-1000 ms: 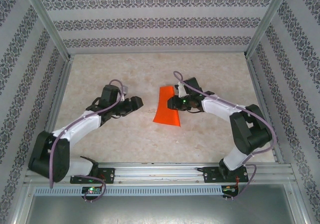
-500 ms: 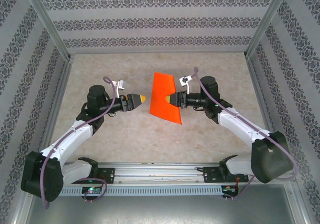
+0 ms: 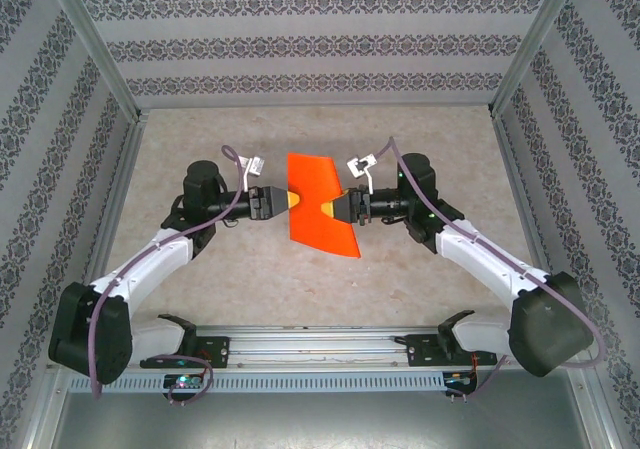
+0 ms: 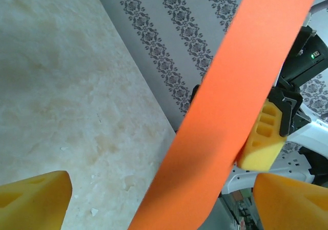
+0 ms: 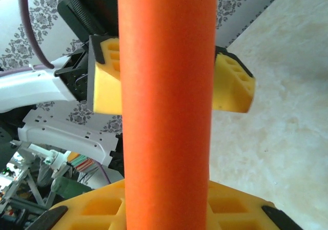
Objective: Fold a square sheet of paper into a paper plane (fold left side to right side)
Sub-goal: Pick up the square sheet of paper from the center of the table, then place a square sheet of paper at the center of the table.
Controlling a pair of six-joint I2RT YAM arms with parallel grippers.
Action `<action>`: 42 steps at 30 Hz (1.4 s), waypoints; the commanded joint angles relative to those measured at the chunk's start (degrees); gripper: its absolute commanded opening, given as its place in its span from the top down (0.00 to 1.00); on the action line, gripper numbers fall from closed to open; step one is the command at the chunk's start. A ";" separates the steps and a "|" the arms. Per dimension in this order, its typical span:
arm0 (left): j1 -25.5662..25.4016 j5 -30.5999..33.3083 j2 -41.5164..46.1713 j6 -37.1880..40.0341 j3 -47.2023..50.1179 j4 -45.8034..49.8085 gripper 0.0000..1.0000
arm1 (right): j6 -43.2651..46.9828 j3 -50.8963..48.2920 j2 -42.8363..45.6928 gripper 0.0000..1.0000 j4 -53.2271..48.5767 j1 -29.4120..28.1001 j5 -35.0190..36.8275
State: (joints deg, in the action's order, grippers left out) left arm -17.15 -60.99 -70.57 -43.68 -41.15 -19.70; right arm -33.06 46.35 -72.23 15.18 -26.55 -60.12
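- Paper (image 3: 318, 217): a folded orange-red piece, broad and roughly four-sided from above, near the middle of the table (image 3: 200, 139), between the two arms.
- It is held up off the surface. In the left wrist view it crosses the frame as a slanting band, with the tabletop and the patterned wall (image 4: 174, 30) behind it.
- Right gripper (image 3: 334, 209): closed on the paper's right edge, pinching it. In its own wrist view the paper rises straight up from its yellow pad (image 5: 97, 209). From the left wrist view, one of its pads sits tight against the far face of the paper.
- Left gripper (image 3: 286, 201): at the paper's left edge, level with the right one and facing it.
- Its jaws are spread wide, with the yellow fingertips (image 4: 33, 199) on either side of the paper. There is a gap on both sides, so neither tip presses it.
- From above, the two grippers line up tip to tip with the paper between them.
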 commanded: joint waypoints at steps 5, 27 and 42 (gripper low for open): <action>-1.01 -2.75 -0.36 0.43 -2.19 -3.50 0.54 | 1.74 2.17 -1.86 0.72 -0.54 -0.35 1.68; -1.25 10.61 -17.77 5.06 2.24 10.61 1.00 | 5.96 -1.01 -1.50 0.27 -23.80 4.92 32.89; -2.12 18.72 -25.24 7.40 1.77 16.59 1.00 | -5.15 -2.25 -18.94 0.95 -20.84 1.00 33.64</action>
State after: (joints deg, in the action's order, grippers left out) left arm -18.74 -43.53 -95.64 -37.82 -39.44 -5.50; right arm -36.18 43.64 -89.12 -5.58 -24.69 -27.14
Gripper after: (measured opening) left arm 0.056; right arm 0.079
